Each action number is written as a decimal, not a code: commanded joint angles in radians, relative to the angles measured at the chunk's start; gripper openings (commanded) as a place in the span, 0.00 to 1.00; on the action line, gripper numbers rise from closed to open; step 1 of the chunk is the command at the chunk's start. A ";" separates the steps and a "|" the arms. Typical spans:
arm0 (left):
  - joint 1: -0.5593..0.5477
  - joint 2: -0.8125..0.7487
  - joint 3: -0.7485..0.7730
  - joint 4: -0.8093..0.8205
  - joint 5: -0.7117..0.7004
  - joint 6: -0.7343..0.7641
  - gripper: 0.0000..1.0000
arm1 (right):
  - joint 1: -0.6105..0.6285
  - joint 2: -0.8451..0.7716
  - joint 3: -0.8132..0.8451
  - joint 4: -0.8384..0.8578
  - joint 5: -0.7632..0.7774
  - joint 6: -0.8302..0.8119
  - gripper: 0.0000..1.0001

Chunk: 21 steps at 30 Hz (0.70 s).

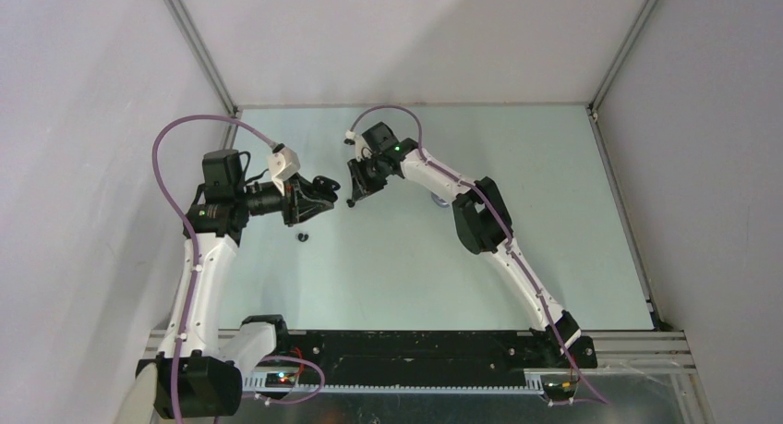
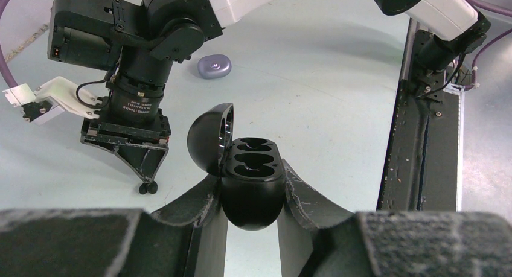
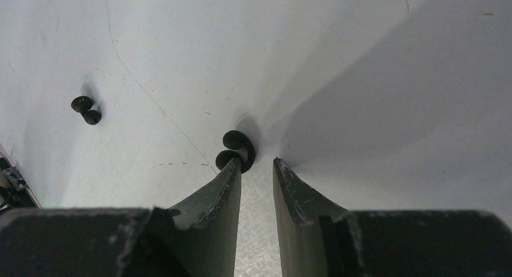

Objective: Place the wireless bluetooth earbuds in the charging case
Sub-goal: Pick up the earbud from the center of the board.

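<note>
Charging case (image 2: 252, 198): black plastic, glossy and smooth, with highlights on the lid dome and socket rims.
Black earbud at fingertip (image 3: 235, 151): glossy, smooth.
Loose black earbud (image 3: 86, 110): same gloss, smooth.
Pale purple rounded piece (image 2: 214, 66): shiny, smooth, looks like plastic.
Worktop (image 3: 362, 78): pale, matt, with fine hairline scratches.
Right gripper (image 3: 257, 166) fingers (image 3: 296, 195): black, matt, edges scuffed whitish and rough.
Left gripper (image 2: 250, 174) fingers (image 2: 308, 198): same matt black, worn pale along the edges.
Arm shells (image 1: 198, 276): white plastic, smooth, slight sheen.
Cable (image 1: 166, 138): purple, smooth sheath.
Frame rails (image 1: 198, 45): bare metal, satin.
</note>
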 commanded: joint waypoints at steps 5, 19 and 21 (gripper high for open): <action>0.002 -0.009 -0.005 0.027 0.034 -0.006 0.12 | 0.014 0.028 0.040 -0.011 0.008 -0.018 0.32; 0.003 -0.009 -0.009 0.030 0.030 -0.003 0.12 | 0.020 0.037 0.043 -0.002 -0.051 -0.004 0.32; 0.002 -0.009 -0.008 0.030 0.030 -0.004 0.12 | 0.019 0.039 0.043 0.003 -0.066 0.002 0.31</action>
